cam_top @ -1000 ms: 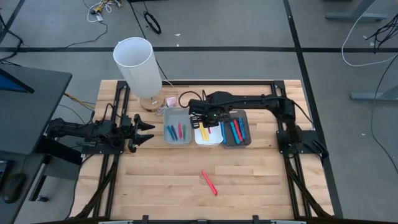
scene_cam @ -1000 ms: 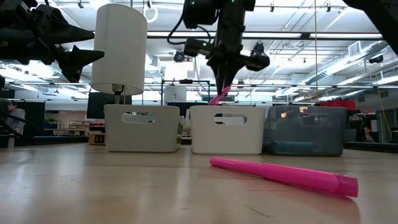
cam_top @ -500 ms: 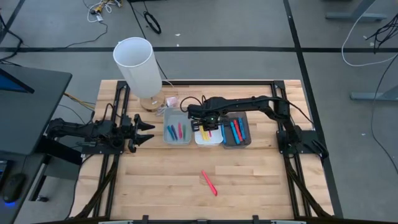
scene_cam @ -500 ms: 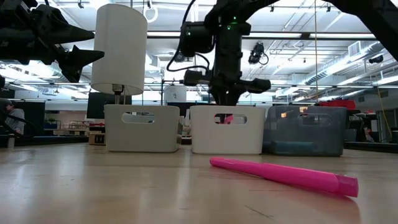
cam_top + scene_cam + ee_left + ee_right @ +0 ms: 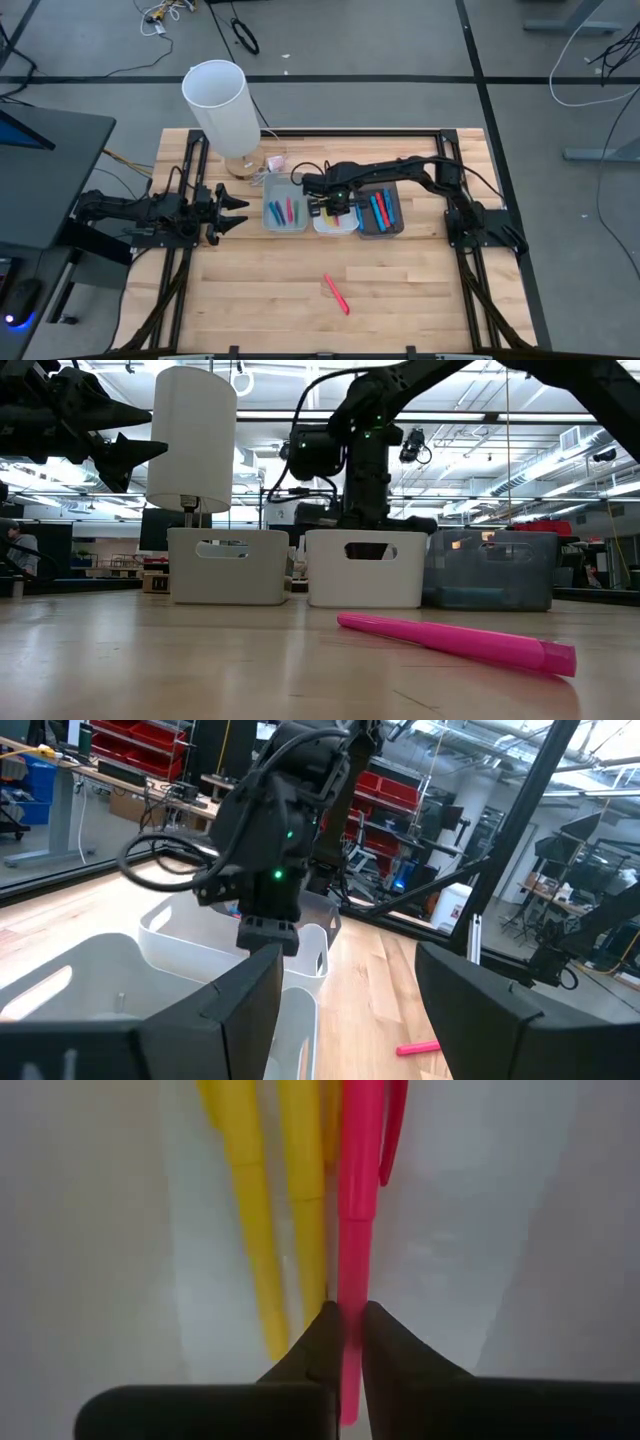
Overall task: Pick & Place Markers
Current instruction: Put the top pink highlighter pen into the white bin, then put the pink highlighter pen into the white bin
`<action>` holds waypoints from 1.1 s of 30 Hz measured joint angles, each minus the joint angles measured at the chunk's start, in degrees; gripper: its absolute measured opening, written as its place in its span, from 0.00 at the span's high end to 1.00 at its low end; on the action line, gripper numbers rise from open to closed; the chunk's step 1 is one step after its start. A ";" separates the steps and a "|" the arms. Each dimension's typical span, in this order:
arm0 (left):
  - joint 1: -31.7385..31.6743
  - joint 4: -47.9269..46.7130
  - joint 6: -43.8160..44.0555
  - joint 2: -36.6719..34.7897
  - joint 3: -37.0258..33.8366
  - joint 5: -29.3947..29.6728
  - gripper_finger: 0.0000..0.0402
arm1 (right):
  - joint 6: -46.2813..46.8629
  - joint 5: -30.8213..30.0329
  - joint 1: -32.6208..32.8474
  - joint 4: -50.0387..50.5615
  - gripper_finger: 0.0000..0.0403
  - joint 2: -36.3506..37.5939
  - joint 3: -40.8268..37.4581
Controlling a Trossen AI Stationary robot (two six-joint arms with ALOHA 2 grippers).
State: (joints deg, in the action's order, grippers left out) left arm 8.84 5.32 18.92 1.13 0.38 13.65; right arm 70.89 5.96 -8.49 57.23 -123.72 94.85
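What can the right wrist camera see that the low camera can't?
Only the right wrist view looks inside the middle bin: the right hand is shut on a pink marker lying beside yellow markers.

Only the low view shows another pink marker lying on the table, the three bins from outside, and the left hand up high, open.

Both show the right hand down at the middle bin.

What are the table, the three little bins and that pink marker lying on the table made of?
Table: pale wood planks, matte, with visible grain and seams. Bins: the white one and its left neighbour look like smooth opaque plastic; the right one is smoky see-through plastic. Pink marker: probably plastic, faintly glossy.
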 joint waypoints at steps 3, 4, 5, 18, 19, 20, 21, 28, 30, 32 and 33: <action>0.02 0.00 0.00 -0.02 0.00 0.02 0.42 | -1.17 2.44 -0.35 -0.42 0.96 -0.92 0.00; 0.00 -0.02 0.00 0.00 0.02 0.00 0.42 | -1.40 3.10 -0.42 -0.48 0.96 -1.10 0.00; 0.02 0.00 0.02 -0.02 0.00 0.02 0.42 | -1.53 3.28 -0.43 -0.56 0.95 -1.12 0.00; 0.01 0.00 0.01 -0.01 0.00 0.00 0.42 | -1.45 2.03 -0.24 -0.88 0.60 -1.21 0.02; 0.00 0.00 0.00 -0.02 0.02 0.00 0.42 | -1.50 2.01 -0.24 -0.93 0.58 -1.21 0.02; 0.00 0.00 0.00 0.00 0.00 0.00 0.42 | -1.49 2.01 -0.24 -0.93 0.55 -1.23 0.02; 0.01 0.00 0.02 -0.01 0.01 0.00 0.42 | -1.50 2.00 -0.24 -0.93 0.53 -1.23 0.02; 0.00 0.00 0.01 -0.02 0.01 0.00 0.42 | -1.53 0.07 -0.24 0.23 0.49 -0.27 0.26; 0.02 0.00 0.00 0.00 0.00 0.00 0.42 | -1.53 -0.16 -0.24 0.96 0.50 0.72 0.80; 0.02 0.00 0.00 -0.01 0.00 0.00 0.42 | -1.53 -0.11 -0.24 1.66 0.50 1.58 0.87; 0.00 0.00 0.00 -0.01 0.01 0.00 0.42 | -1.49 -0.09 -0.24 1.89 0.50 1.88 0.87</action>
State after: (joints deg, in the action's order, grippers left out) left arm 8.84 5.32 18.92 1.11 0.39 13.65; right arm 69.40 5.87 -8.73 59.11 -121.84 95.72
